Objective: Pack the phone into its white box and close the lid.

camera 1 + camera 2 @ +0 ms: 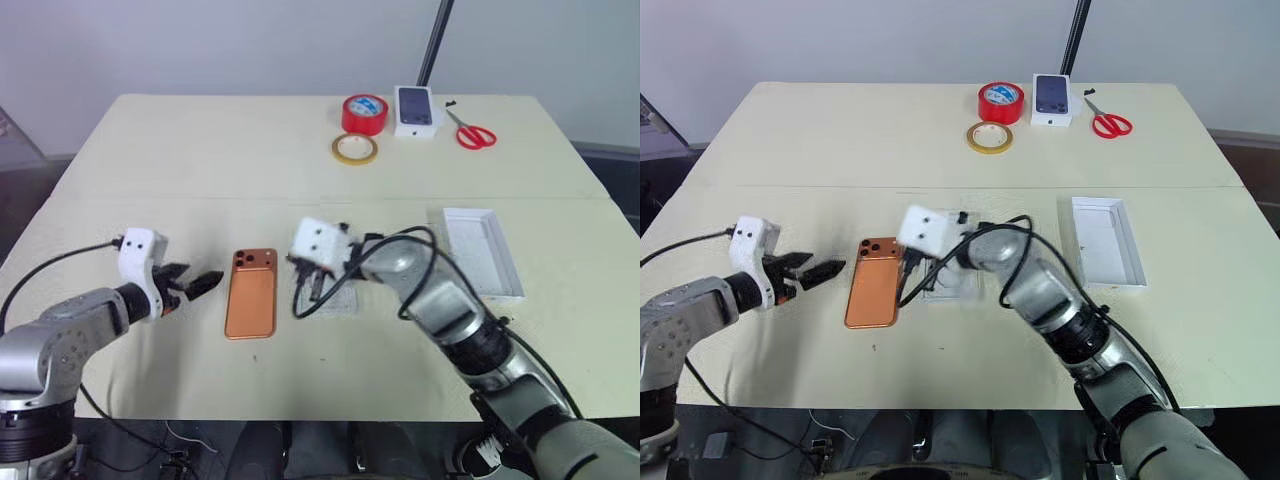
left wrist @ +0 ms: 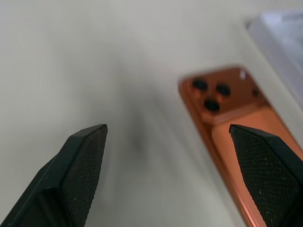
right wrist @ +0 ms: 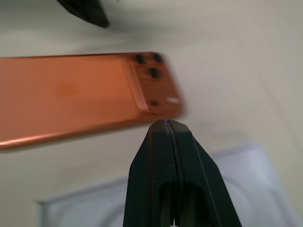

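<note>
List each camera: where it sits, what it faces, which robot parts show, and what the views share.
Head stereo pair: looks down over the table; both arms show.
Left wrist: faces the phone between open left gripper fingers.
Right wrist: faces the phone past the shut right gripper.
All views share the phone.

Left gripper (image 1: 196, 284): fingers spread wide, pointing forward, toward the right gripper, and angled downward. Right gripper (image 3: 166, 126): fingers pressed fully together, nothing between them, angled downward toward the left gripper; forearm bent inward.
</note>
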